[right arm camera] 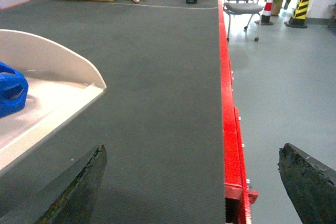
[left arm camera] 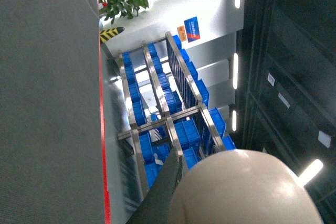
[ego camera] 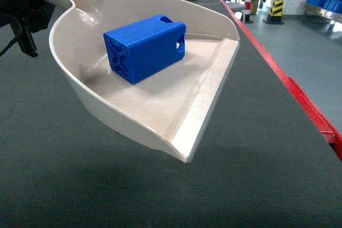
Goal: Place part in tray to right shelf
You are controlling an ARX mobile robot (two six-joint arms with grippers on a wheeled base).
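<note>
While the tray (ego camera: 160, 105) hangs above the dark surface (ego camera: 64, 185) with its shadow beneath, the entry runs near to far.

Item, nearest: right fingers (right arm camera: 191, 184), spread wide, holding nothing; two dark tips at the bottom corners of the right wrist view, the surface and its red edge strip (right arm camera: 231, 129) between them.

Item: tray, beige scoop, open lip toward 5 o'clock in the head view, handle running off toward 10 o'clock. Its long axis lies 10 to 4.

Item: part (ego camera: 144, 46), blue block, resting inside the tray against the rear curve, ribbed end facing 7 o'clock, holed end toward 2 o'clock. From the right fingers it lies at about 10 o'clock, near, partly cut by the frame edge.

Item: left arm, dark hardware at the handle's end at 10 o'clock in the head view. It appears to carry the tray; a dark finger shows against the handle, the fingers closed around it.

Item, far: right shelf (left arm camera: 157, 108), steel rack with blue crates (left arm camera: 184, 135), seen in the left wrist view beyond the red strip, well apart from the tray.

Judgement: the left arm carries the load; the shelf lies off past the surface's right edge, so the tray must travel that way, lip leading.
</note>
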